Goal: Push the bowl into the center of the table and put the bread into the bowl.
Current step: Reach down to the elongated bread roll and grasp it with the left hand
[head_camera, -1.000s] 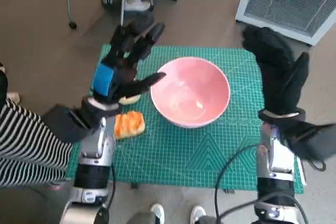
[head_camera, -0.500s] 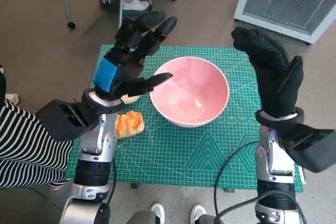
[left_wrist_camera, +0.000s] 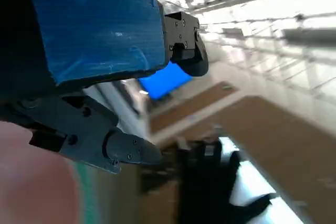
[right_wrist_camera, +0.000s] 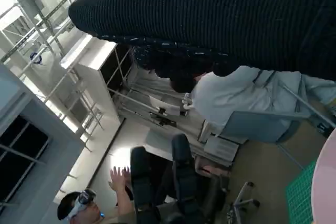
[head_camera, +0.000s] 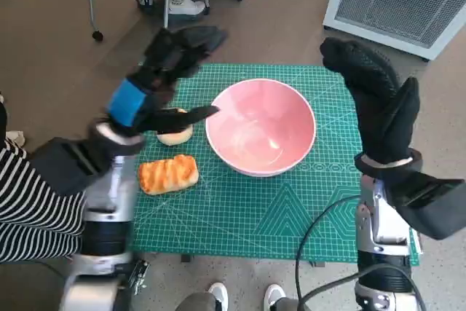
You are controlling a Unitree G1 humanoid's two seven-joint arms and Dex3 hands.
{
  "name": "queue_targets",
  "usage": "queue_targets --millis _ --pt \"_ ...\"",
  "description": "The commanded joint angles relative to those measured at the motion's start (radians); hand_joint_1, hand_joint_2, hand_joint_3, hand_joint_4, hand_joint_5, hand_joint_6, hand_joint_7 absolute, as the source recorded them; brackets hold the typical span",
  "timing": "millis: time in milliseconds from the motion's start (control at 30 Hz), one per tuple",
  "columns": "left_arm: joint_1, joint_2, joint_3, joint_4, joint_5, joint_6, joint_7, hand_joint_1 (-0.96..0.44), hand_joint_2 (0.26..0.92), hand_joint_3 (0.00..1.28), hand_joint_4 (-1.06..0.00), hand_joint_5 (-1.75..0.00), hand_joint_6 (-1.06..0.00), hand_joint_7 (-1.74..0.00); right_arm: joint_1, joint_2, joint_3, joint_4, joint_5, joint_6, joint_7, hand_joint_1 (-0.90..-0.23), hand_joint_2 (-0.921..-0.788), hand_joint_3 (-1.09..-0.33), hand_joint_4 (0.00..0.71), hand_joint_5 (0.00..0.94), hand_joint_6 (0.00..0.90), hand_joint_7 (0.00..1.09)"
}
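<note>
No readable writing shows. The pink bowl (head_camera: 261, 127) sits empty at frame centre on the green gridded worktop (head_camera: 291, 216); the glazed golden bread (head_camera: 168, 173) lies lower left of it, beside a pale bun (head_camera: 175, 135). Left robot hand (head_camera: 156, 81) and right robot hand (head_camera: 375, 96) are raised, fingers spread, holding nothing.

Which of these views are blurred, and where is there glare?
Head view: sharp on the bowl and bread, with the left robot hand smeared by motion and a soft sheen inside the bowl. Left wrist view: heavily blurred, background streaked and washed out bright. Right wrist view: fairly sharp, with bright ceiling light behind the right robot hand.
</note>
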Motion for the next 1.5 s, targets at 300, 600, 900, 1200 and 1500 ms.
queue_targets --millis 300,600,900,1200,1500 --pt "0.065 0.278 0.032 -0.149 0.042 0.193 -0.123 -0.1 0.816 0.01 -0.34 -0.02 -0.24 -0.5 0.037 0.011 -0.001 -0.025 -0.003 0.043 -0.02 -0.717 -0.921 -0.69 0.196 0.006 0.199 0.29" --pt "0.157 0.371 0.046 -0.244 0.04 0.254 -0.193 0.0 0.789 0.0 -0.35 0.0 -0.32 -0.39 0.035 0.018 -0.007 -0.021 0.003 0.048 -0.029 -0.715 -0.921 -0.69 0.198 0.006 0.198 0.29" --pt "0.247 0.453 0.017 -0.316 0.116 0.293 -0.235 0.08 0.791 0.0 -0.27 0.0 -0.39 -0.14 0.035 0.028 -0.01 -0.024 0.007 0.053 -0.031 -0.714 -0.921 -0.69 0.2 0.005 0.195 0.3" --pt "0.3 0.522 -0.016 -0.407 0.181 0.362 -0.284 0.15 0.795 0.0 -0.19 0.0 -0.37 -0.04 0.042 0.033 -0.009 -0.03 0.013 0.053 -0.029 -0.713 -0.921 -0.688 0.201 0.005 0.193 0.3" --pt "0.337 0.472 -0.062 -0.41 0.215 0.387 -0.24 0.12 0.796 0.0 -0.23 -0.01 -0.39 -0.02 0.04 0.03 -0.015 -0.02 0.025 0.057 -0.021 -0.708 -0.921 -0.687 0.202 0.003 0.189 0.31"
